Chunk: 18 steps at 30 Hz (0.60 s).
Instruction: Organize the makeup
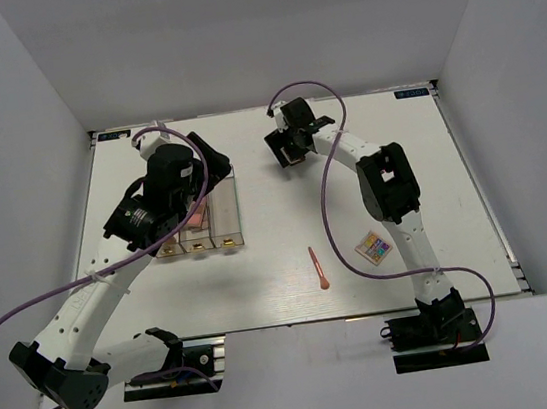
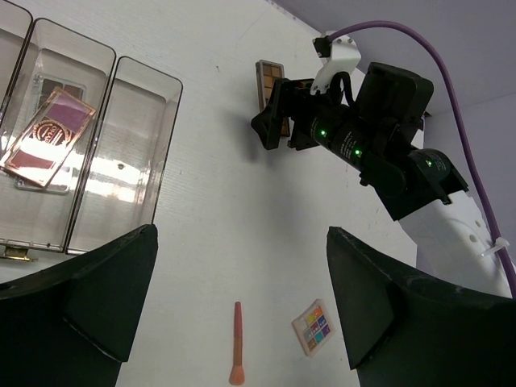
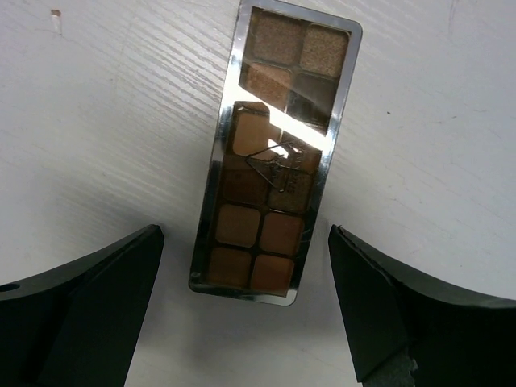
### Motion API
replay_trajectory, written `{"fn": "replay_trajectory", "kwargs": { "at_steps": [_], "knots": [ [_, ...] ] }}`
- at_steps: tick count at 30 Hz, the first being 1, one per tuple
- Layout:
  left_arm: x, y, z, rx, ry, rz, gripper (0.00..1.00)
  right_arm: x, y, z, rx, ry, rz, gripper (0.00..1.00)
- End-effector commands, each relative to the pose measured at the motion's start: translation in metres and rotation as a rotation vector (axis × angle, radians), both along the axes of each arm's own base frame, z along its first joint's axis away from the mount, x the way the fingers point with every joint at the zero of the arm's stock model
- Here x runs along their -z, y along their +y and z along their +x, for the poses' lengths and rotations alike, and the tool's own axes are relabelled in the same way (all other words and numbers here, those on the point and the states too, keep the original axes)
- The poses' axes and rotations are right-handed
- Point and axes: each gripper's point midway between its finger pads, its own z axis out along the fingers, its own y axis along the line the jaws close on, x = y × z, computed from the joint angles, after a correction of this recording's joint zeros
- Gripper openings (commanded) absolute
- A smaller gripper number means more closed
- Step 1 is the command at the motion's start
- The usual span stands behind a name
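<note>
**Hazards**

- The left hand (image 2: 242,235) is spread wide and holds nothing. It hangs over the clear organizer (image 1: 226,214) at the left centre of the top view. A transfer toward the organizer probably risks arm-to-arm contact while this hand occupies that space.
- The mauve palette (image 2: 47,139) lies askew in the middle compartment, upper left of the left wrist view. A further item dropped on it could wedge or ride up.
- The right hand (image 3: 242,240) is spread wide and holds nothing. Its jaws stand either side of the lower end of the brown eyeshadow palette (image 3: 274,153), clear of its edges. Closing there, off the middle, may pivot the palette or let the far end droop on lifting.
- The palette lies flat on the desk (image 1: 399,158) with a glossy lid. The fingers could slip over its thin edge.

**Orientation**

- Brown eyeshadow palette: upper centre of the top view, under the right hand. In the right wrist view its long axis runs top to bottom, with the upper end leaning slightly right. The jaws close across the short axis.
- Coral applicator (image 1: 319,267): lower centre, loose on the desk. Its long axis is near vertical in the frame, with the broader end lowest.
- Multicolour palette (image 1: 373,247): just right of the applicator, turned corner-up.
</note>
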Motion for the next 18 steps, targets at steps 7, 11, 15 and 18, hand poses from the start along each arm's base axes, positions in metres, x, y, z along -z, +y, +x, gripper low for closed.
{"fn": "replay_trajectory", "kwargs": {
  "at_steps": [7, 11, 15, 18],
  "knots": [
    [-0.006, 0.003, -0.003, -0.011, -0.016, -0.011, 0.95, -0.012, -0.002, 0.019, 0.040, -0.054, 0.026, 0.89],
    [-0.009, 0.004, -0.002, -0.014, -0.014, -0.004, 0.95, 0.001, 0.002, 0.015, 0.039, -0.021, 0.041, 0.85],
    [-0.011, 0.008, -0.006, -0.027, -0.015, -0.007, 0.95, 0.009, 0.003, 0.009, 0.034, 0.013, 0.049, 0.71],
    [-0.010, 0.010, -0.009, -0.031, -0.012, -0.015, 0.95, 0.015, -0.001, 0.006, 0.034, 0.038, 0.049, 0.58]
  ]
}}
